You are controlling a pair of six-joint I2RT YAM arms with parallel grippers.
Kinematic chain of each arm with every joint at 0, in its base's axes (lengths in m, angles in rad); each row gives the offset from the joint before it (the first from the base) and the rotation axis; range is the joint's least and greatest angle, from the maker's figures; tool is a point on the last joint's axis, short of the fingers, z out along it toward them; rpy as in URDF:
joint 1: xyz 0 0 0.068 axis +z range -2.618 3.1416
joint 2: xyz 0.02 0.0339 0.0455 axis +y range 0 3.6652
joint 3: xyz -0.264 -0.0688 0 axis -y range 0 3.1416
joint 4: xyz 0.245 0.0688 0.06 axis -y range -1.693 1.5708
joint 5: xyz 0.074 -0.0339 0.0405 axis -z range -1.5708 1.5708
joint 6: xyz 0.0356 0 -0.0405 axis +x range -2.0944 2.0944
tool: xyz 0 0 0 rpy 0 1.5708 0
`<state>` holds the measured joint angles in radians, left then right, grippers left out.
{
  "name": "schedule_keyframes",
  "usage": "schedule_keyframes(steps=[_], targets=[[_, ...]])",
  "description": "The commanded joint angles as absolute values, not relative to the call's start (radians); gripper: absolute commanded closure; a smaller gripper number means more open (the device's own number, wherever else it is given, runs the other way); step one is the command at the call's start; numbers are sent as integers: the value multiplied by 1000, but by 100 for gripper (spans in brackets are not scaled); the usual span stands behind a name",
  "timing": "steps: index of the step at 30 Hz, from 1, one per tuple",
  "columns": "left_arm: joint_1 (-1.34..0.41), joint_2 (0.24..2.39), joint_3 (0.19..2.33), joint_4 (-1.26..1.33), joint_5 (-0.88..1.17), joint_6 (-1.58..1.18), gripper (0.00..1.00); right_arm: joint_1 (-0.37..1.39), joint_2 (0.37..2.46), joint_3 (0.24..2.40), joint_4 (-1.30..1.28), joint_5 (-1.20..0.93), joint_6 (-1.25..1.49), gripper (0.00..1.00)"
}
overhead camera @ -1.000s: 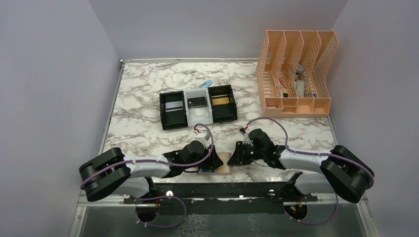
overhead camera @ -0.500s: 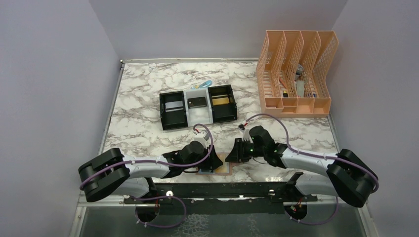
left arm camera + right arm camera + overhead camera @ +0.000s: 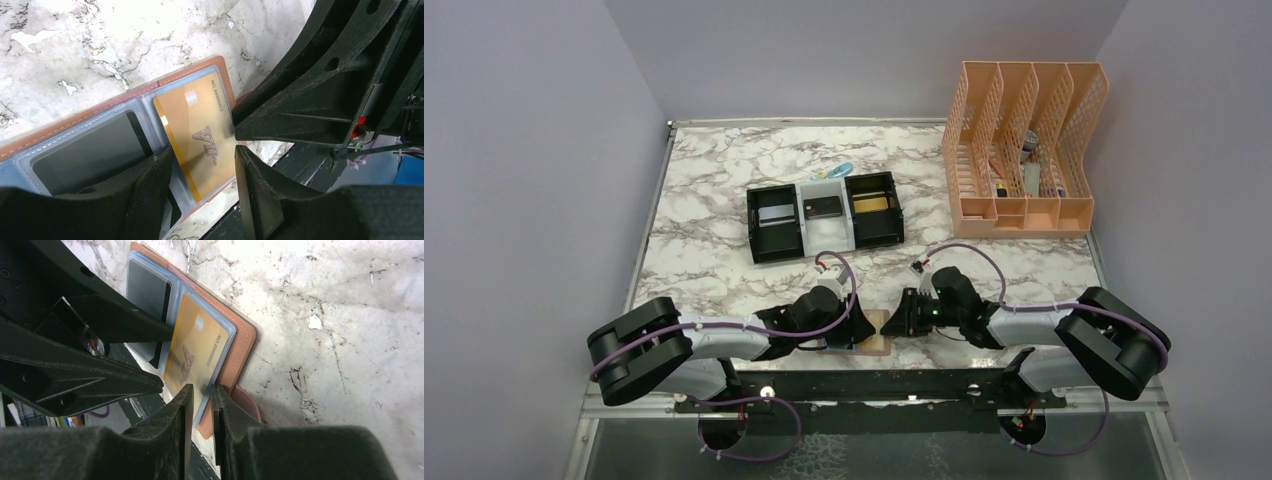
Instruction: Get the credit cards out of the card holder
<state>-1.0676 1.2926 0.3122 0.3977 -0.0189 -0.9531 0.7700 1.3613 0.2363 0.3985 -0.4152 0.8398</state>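
Where the card holder (image 3: 240,355) lies open at the near edge of the table (image 3: 350,315), left tool (image 3: 202,160) is spread, straddling the gold card (image 3: 200,350) in its pocket; right tool (image 3: 201,392) nearly pressed together, at that card's edge. A dark card (image 3: 85,150) sits in the neighbouring pocket.

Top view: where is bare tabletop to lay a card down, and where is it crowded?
Bare marble: between tray and rack, left of the tray, and from the tray toward left claw and right claw. Crowded: near edge centre, where both claws meet over the card holder.
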Motion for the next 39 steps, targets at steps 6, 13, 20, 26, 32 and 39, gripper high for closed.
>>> schedule_keyframes(steps=[6,13,20,26,32,39], targets=[[-1074,1284,269,381,-91,-1008,49,781,1384,192,247,-313,817,79],[-1074,1209,238,385,-155,-1031,56,781,1254,270,109,-327,761,72],[-1075,1196,223,385,-157,-1037,56,782,1090,321,65,-381,710,75],[-1075,1205,228,385,-148,-1031,56,782,1206,336,245,-570,731,79],[-1075,1229,237,385,-130,-1028,55,782,1390,349,246,-471,725,82],[-1081,1277,221,407,-137,-1067,54,782,1519,290,254,-374,725,84]])
